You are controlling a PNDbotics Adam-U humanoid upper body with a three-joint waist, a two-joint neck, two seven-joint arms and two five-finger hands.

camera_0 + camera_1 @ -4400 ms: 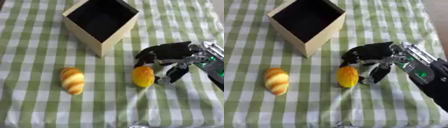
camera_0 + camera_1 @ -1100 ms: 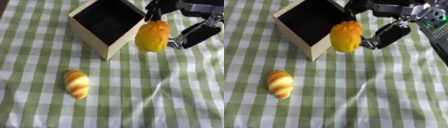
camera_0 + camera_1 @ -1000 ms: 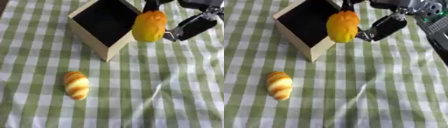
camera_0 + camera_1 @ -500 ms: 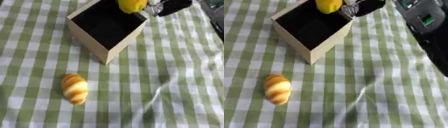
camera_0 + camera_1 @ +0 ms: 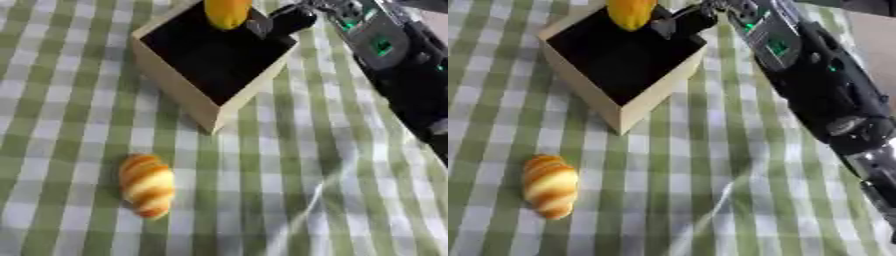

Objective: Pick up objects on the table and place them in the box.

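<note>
Holding smooth yellow-orange oval fruit (image 5: 227,12) over far side of box opening: right hand (image 5: 282,20), black fingers curled round it, black-and-silver forearm running in from right. Square cream cardboard box (image 5: 179,89), thin walls, dark inside, set cornerwise on green-and-white checked cloth table (image 5: 332,200). Glossy ridged golden croissant (image 5: 146,185) lies on cloth nearer, well apart from box. Cloth lightly creased lower right, open there. Left hand unseen.

Green-and-white checked cloth (image 5: 289,165), tan box (image 5: 179,87), orange-yellow fruit (image 5: 226,12), golden striped croissant (image 5: 146,185).
</note>
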